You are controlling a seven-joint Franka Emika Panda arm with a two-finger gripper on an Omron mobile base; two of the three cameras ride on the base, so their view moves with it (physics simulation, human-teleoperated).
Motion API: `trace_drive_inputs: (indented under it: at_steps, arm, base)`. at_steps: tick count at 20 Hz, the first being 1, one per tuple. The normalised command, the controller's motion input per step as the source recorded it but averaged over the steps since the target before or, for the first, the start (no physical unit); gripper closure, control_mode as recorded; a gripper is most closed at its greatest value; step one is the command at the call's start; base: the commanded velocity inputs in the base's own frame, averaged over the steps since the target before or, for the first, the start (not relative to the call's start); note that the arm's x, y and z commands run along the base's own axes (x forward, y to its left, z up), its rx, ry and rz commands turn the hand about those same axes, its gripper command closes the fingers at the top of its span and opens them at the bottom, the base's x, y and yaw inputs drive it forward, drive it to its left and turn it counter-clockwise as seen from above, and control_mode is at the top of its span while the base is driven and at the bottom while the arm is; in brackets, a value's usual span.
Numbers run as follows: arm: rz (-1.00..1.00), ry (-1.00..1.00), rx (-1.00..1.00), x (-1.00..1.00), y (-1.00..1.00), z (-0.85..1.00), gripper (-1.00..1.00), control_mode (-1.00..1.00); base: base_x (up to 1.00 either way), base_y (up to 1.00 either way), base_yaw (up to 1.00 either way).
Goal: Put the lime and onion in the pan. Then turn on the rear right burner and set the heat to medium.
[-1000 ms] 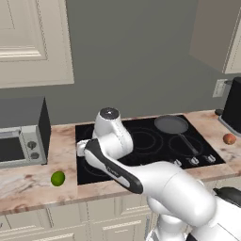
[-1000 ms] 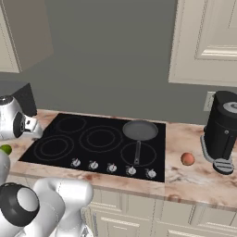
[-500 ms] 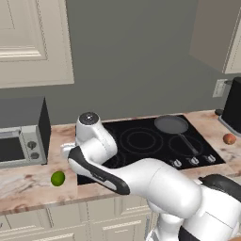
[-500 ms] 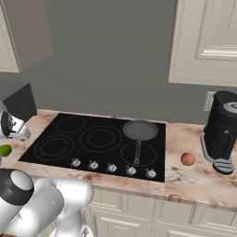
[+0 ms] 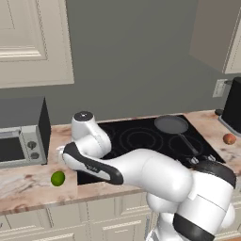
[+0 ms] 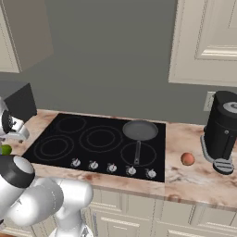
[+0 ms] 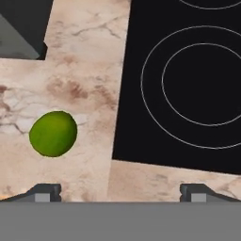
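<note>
While the arm bends low over the counter's left end, biggest thing first: marble countertop (image 5: 28,181), with the black cooktop (image 6: 92,139) set into it. Microwave (image 5: 21,134) sits at 9 o'clock of the cooktop in the left base view; dark coffee machine (image 6: 224,129) at 3 o'clock in the right base view. Grey pan (image 6: 140,130) rests on the rear right burner, handle toward the knob row. Gripper (image 7: 120,190) – fingertips set wide apart, nothing between them – hangs above the counter beside the cooktop's left edge. Onion (image 6: 187,159) lies on the counter between cooktop and coffee machine, well apart from the pan. Lime (image 7: 53,133) lies on bare marble at 10 o'clock of the fingertips in the hand view – untouched, left of the cooktop.
</note>
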Motion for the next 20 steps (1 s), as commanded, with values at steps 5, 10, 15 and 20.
trace_drive_inputs:
  at_steps: [5,10,15,20]
  arm:
    - [0.13,0.11,0.0,0.0,0.02,-0.27,-1.0,-1.0]
    - [0.13,0.04,0.0,0.0,0.04,-0.31,-1.0,-1.0]
    - [0.12,0.0,0.0,0.0,0.21,-0.13,-1.0,-1.0]
    - [0.13,0.0,0.0,0.0,0.3,-0.17,-1.0,-1.0]
  base:
    - [0.0,0.0,0.0]
    - [0.0,0.0,0.0]
    - [0.0,0.0,0.0]
    - [0.0,0.0,0.0]
